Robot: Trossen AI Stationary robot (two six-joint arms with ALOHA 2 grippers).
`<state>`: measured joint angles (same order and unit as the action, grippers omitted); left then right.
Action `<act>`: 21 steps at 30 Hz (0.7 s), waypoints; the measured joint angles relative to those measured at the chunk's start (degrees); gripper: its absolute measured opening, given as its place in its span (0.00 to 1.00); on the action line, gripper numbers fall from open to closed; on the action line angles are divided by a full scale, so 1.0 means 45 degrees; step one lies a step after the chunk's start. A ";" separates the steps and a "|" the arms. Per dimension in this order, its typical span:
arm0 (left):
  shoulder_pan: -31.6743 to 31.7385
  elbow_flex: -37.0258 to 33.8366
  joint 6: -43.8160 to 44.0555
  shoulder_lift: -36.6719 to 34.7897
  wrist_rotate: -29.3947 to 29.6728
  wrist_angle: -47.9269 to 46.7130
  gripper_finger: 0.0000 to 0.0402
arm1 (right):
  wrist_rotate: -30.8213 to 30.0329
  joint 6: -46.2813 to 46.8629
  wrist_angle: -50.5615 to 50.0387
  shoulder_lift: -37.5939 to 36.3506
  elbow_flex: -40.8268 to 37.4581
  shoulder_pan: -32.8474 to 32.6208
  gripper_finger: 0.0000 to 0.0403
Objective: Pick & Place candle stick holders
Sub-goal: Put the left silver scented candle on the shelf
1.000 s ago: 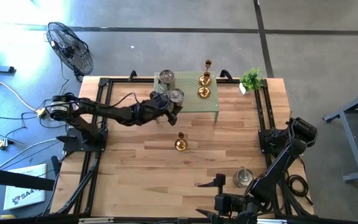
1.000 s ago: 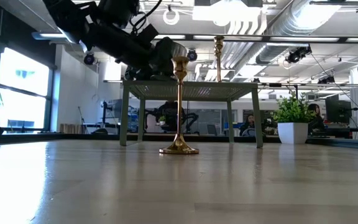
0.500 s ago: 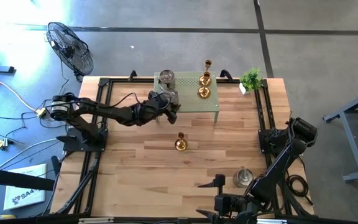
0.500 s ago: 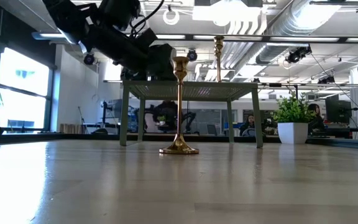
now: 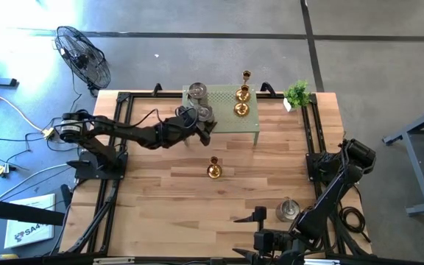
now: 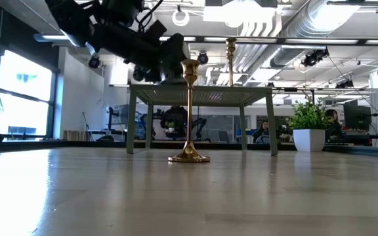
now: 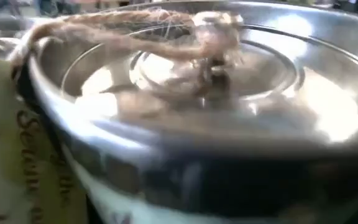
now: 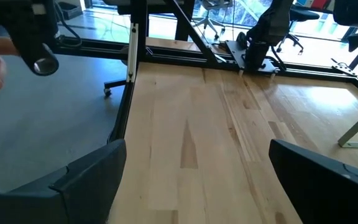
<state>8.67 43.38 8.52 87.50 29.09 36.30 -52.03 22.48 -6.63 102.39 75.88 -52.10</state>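
While the left end effector [image 5: 201,118] is open around a squat silver holder [image 5: 204,112] at the green stand's [image 5: 249,121] edge, its polished metal looks slippery (grip the body, not the rim); the right end effector [image 8: 191,180] waits wide open over the tabletop [image 5: 168,191].

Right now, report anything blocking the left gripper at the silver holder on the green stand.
Nothing visible. The left gripper is open around the silver holder at the green stand's front-left corner; a second silver holder stands behind.
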 joint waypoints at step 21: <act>-0.0001 0.0386 -0.2139 -0.0010 0.1122 0.1617 0.94 | 0.0594 -0.0048 0.0005 0.0000 0.0000 0.0330 0.97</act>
<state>8.67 45.11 -1.11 87.46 34.14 43.58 -49.36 22.26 -6.61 102.39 75.88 -50.61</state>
